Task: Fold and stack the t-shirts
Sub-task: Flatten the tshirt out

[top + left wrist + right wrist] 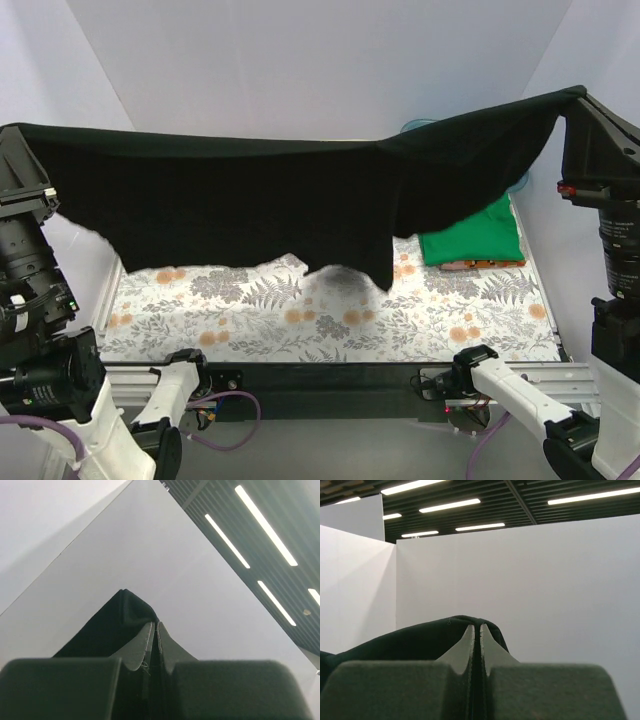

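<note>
- left end effector (155, 630): upper left of the top view; clamped on one end of the black t-shirt (250, 200);
- black t-shirt: stretched in the air across mid-frame, above the floral surface (300, 320);
- green t-shirt (470, 235): folded, right of centre on the surface;
- right end effector (480, 630): upper right; clamped on the black t-shirt's other end

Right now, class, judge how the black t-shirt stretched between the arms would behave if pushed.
Probably floppy: the black t-shirt sags midway, its lower edge hanging unevenly. Likely light: two pinched corners carry it. Pushed, it'd probably bunch.
</note>
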